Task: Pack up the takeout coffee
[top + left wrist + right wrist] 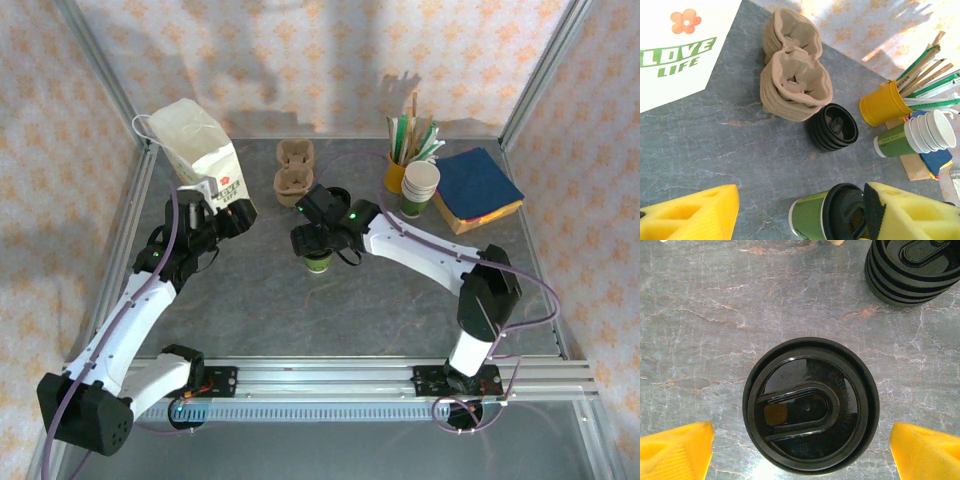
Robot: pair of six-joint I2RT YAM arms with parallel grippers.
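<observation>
On the grey table point(260, 300), right pincer point(800, 447) gapes astride the takeout coffee point(810, 405); left pincer point(802, 192) open, seemingly empty.

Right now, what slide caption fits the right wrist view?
Open right claw straddles the lidded takeout coffee, a stack of black lids beyond.

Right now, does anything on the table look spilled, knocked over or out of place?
Nothing stands out. The takeout coffee stands upright, its black lid seated evenly, with no liquid on the table around it. The spare lids, pulp carriers, stacked cups and yellow cup of sticks all sit neatly in place.
</observation>
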